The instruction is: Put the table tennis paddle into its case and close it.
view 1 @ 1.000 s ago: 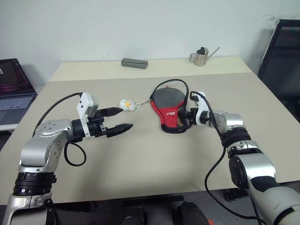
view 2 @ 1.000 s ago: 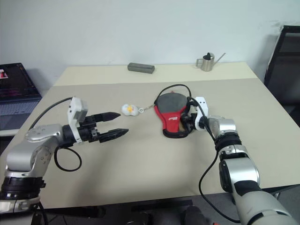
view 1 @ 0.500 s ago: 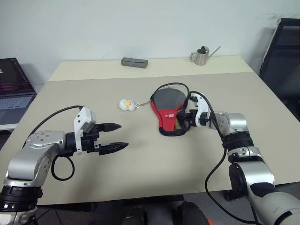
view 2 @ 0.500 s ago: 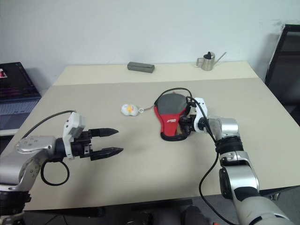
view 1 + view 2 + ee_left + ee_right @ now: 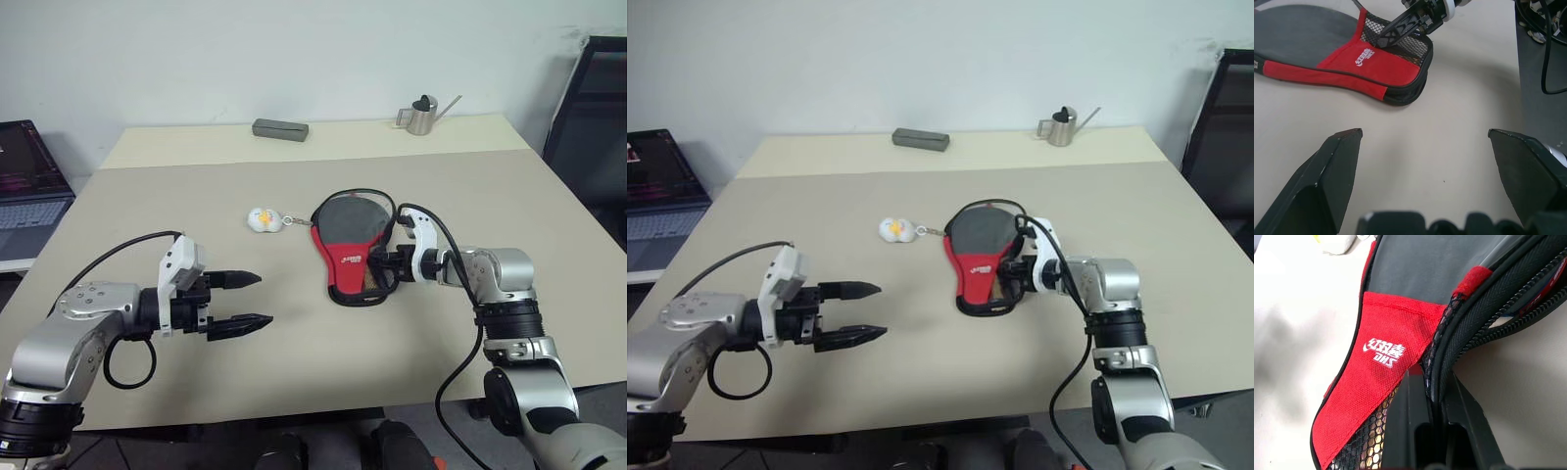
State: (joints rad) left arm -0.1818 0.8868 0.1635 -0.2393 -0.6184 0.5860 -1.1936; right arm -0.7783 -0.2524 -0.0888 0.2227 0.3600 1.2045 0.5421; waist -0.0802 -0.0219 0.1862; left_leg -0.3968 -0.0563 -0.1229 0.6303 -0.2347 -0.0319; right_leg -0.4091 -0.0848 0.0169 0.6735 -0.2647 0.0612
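Right claw (image 5: pixel 1431 404) pinches the case (image 5: pixel 345 240) edge mid-table.

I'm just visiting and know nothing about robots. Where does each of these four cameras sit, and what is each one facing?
Left eye view: on the head, looking down over the table; both arms, with the open left end effector.
Right eye view: beside it, same scene; the right end effector is shut on the case.
Left wrist view: on the left wrist, between its own two fingers, facing the case.
Right wrist view: on the right wrist, close on the case's zip edge.
Shared: all four views show the case.
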